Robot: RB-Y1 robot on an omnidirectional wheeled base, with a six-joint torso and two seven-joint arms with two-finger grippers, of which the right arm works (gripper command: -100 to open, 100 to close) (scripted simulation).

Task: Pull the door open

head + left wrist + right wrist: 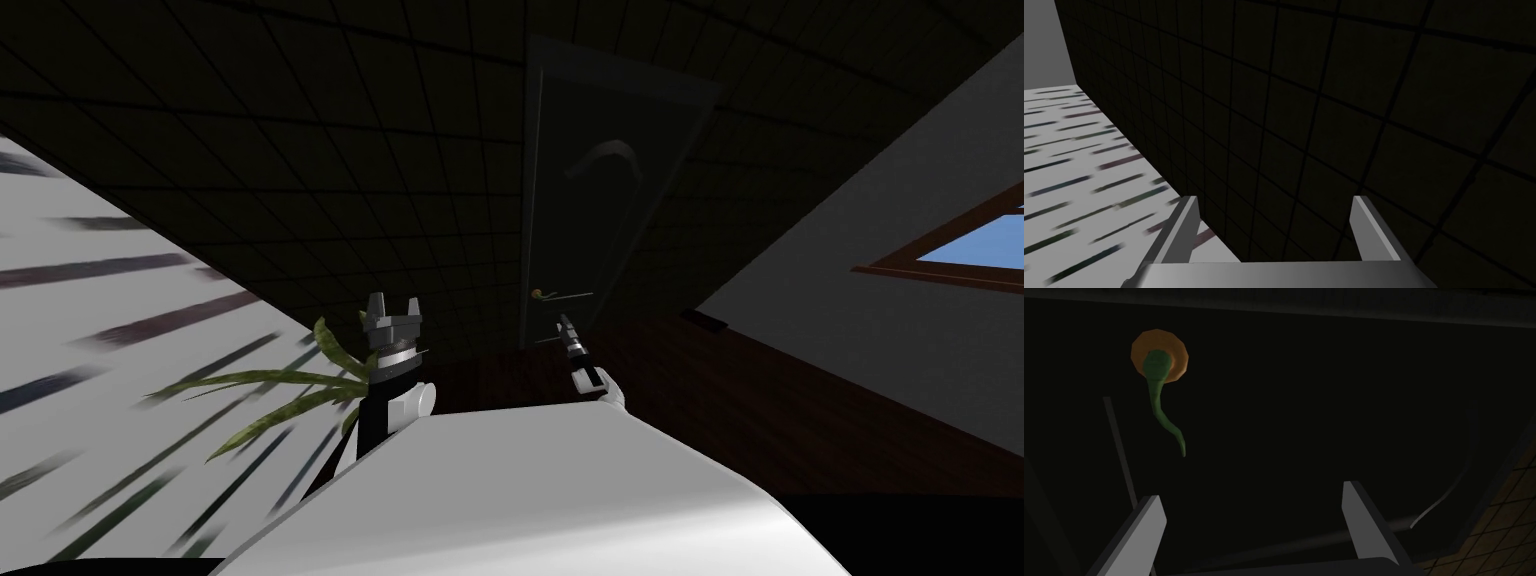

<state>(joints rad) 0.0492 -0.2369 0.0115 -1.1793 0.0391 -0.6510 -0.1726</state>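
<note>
Head view, mid-frame: right gripper point(566, 322), spread and empty, sits just below the door handle point(565, 295), probably lying crosswise.

A dark wall of square tiles point(300, 150) stands ahead. A plant with long narrow green leaves point(260, 380) spreads over a white, dark-streaked surface point(90, 330). A brown-framed window showing blue sky point(985, 243) sits in a plain grey wall point(850, 330) above a dark reddish-brown floor point(780, 400)

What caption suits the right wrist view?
Open right gripper faces the dark door, its green handle not yet grasped.
</note>
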